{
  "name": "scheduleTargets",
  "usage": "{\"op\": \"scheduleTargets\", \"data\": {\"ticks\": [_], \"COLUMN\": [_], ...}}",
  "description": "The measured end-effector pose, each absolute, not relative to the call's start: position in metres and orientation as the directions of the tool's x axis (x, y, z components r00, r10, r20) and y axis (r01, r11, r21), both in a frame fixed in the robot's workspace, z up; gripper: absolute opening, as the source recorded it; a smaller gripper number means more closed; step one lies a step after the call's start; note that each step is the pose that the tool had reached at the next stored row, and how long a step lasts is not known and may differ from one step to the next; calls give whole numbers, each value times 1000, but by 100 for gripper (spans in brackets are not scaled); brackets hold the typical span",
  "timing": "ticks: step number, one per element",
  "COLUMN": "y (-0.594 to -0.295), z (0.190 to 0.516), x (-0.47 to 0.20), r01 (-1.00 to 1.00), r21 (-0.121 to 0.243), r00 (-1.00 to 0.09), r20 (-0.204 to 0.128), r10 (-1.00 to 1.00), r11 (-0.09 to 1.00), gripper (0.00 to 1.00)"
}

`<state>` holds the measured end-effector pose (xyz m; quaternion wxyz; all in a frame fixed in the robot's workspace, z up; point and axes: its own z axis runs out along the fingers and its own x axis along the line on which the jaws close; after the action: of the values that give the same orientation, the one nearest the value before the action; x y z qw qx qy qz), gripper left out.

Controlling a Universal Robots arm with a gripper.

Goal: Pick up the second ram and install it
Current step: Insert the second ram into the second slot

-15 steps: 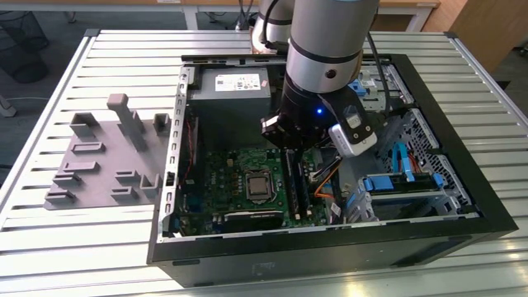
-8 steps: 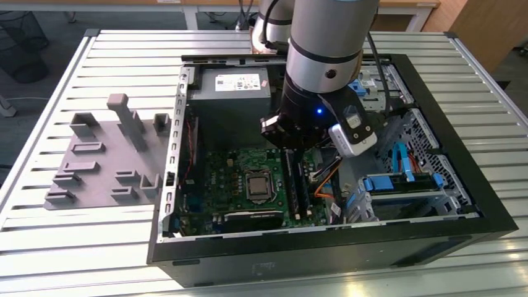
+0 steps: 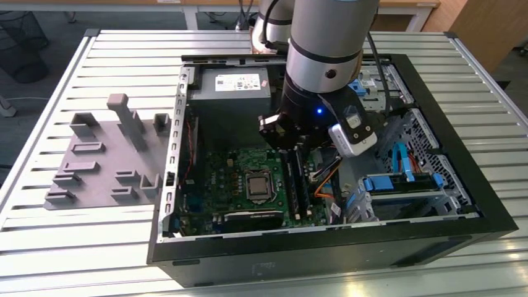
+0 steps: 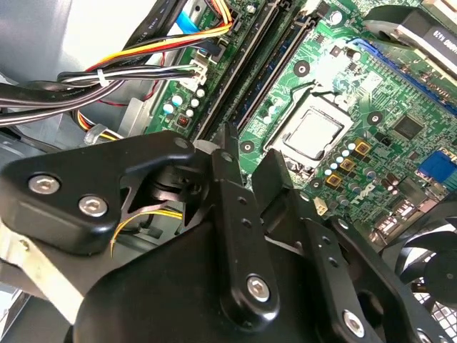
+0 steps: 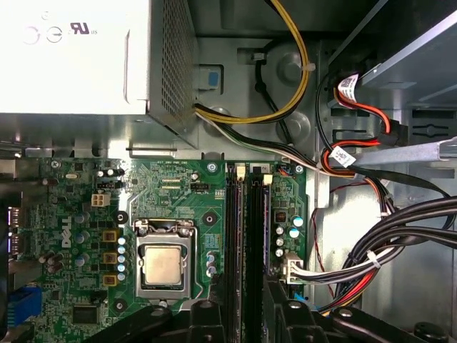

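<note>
Black jaws are poised low inside the case (image 3: 462,204), directly over the memory slots (image 5: 232,229); whether they are closed on anything cannot be told. A dark strip, judged to be the ram (image 5: 254,229), is seen lying along the slots just beneath the jaws, apparently aligned for seating. The slots are flanked by the socket (image 5: 163,266) and a cable bundle (image 5: 400,236), kept apart from the jaws. The grey fixture (image 3: 107,154) is left on the bench (image 3: 99,68) beside the case.
</note>
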<state>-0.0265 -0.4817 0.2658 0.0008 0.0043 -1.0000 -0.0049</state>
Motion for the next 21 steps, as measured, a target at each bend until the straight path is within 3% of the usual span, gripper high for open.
{"op": "scheduleTargets", "data": {"ticks": [2,4,8,14,17,21], "y": [-482,-482,-482,-482,-482,-482], "z": [266,266,266,266,266,266], "x": [-26,-26,-26,-26,-26,-26], "r01": [-9,-9,-9,-9,-9,-9], "r21": [10,10,10,10,10,10], "r00": [-1000,-1000,-1000,-1000,-1000,-1000], "r20": [2,2,1,2,2,1], "r10": [-9,-9,-9,-9,-9,-9], "r11": [1000,1000,1000,1000,1000,1000], "gripper": [34,22,11,12,29,35]}}
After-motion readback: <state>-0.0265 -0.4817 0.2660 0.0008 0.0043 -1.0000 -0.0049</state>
